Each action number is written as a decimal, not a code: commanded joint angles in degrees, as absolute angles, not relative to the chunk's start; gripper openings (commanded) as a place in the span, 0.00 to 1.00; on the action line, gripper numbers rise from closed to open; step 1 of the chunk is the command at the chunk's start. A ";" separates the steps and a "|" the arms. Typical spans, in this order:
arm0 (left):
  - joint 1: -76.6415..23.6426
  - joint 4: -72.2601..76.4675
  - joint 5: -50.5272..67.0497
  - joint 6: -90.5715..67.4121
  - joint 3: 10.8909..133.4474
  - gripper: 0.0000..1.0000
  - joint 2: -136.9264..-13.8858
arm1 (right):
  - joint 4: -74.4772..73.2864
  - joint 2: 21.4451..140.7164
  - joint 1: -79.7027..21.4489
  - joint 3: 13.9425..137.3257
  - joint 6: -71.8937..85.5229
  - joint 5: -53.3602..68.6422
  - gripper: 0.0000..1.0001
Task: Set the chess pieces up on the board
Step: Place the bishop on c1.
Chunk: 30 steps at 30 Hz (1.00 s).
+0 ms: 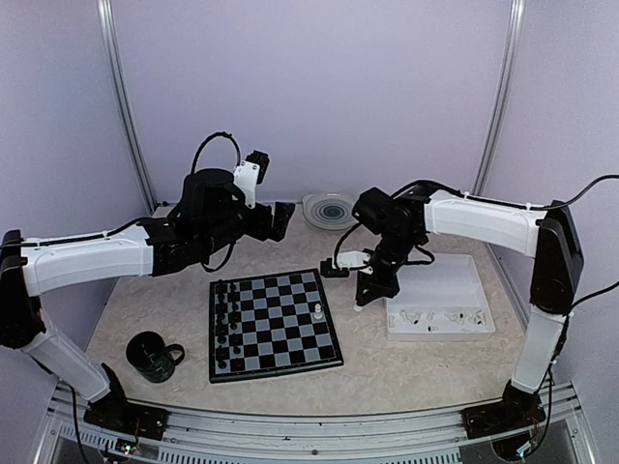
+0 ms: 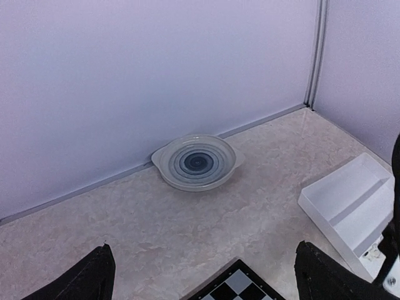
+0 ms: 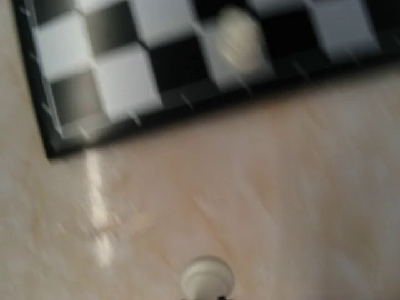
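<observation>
One lone white piece [image 1: 317, 311] stands on the board [image 1: 290, 346], near its right edge; black pieces [image 1: 227, 324] fill the two leftmost files (M)

Noted. Right gripper [image 1: 362, 300]? (K)

Points straight down over the table [image 1: 145, 309], in the gap between the board and the tray [image 1: 455, 275]. Jaws closed tight. Wrist view is badly blurred: a second white piece [image 3: 208, 278] sits right at the tips, at the bottom edge of the frame. Pinched or merely standing on the table, cannot tell (M)

Tray contents? (K)

Spare white pieces [image 1: 430, 316] lie loose in the near compartment; the far compartment looks bare (M)

Left gripper [image 1: 283, 220]? (K)

Raised behind the board's far edge, aimed toward the back wall. Fingers [image 2: 87, 278] spread wide, nothing between them; its camera looks at the ringed dish [image 2: 197, 162] by the wall. Black mug [image 1: 155, 356] stands left of the board, near the front (M)
</observation>
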<state>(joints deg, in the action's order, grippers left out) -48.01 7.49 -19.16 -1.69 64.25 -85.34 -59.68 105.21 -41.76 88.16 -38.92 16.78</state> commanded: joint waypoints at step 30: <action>-43.59 11.60 -30.35 -2.91 63.11 0.99 -77.89 | -61.71 126.12 -54.84 106.88 -35.27 12.04 0.03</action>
